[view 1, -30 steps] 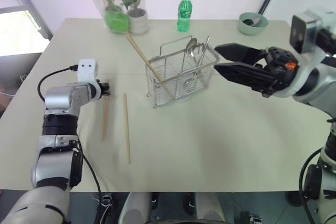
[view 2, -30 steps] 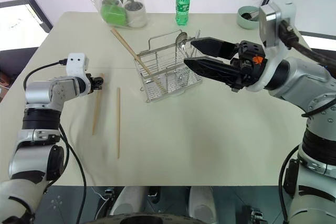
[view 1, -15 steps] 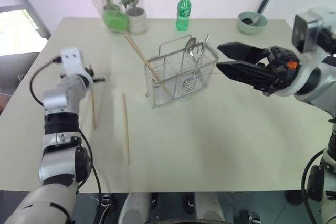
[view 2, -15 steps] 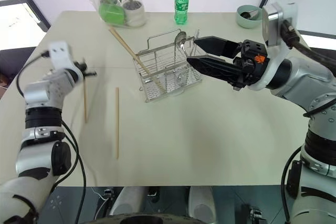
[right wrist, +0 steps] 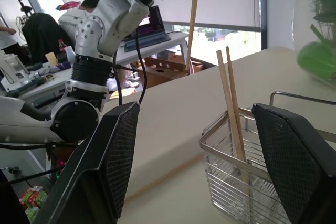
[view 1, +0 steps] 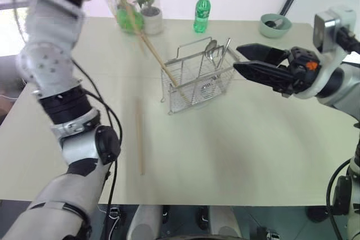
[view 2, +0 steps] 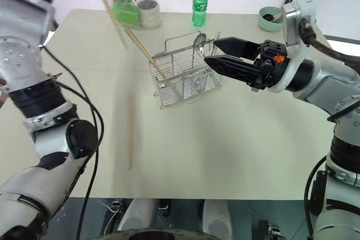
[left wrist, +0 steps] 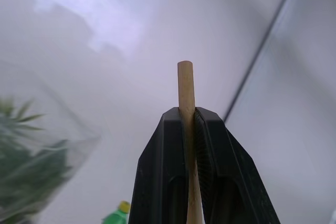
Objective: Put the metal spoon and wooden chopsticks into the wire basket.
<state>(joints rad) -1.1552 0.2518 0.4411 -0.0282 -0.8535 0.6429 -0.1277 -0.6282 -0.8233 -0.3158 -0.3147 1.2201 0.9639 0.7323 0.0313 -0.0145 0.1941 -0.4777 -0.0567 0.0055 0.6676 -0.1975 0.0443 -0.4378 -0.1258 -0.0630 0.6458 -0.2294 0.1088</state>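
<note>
My left gripper (left wrist: 186,115) is raised high at the table's far left, shut on one wooden chopstick (view 2: 107,7) that hangs slanting down from it. Another chopstick (view 1: 139,139) lies on the table in front of the wire basket (view 1: 197,80). Two more chopsticks (right wrist: 228,98) lean out of the basket's left end. The metal spoon (view 1: 211,49) stands in the basket's far right part among other utensils. My right gripper (view 1: 237,57) hovers open just right of the basket, pointing at it, with nothing between its fingers.
A green bottle (view 1: 201,10) and a plant in clear wrap (view 1: 140,4) stand at the table's far edge behind the basket. A green bowl (view 1: 274,25) sits at the far right corner.
My left arm has swung up from the table, lifting the chopstick it closed on high into the air. The other chopstick stays on the table. The right gripper has not moved.
</note>
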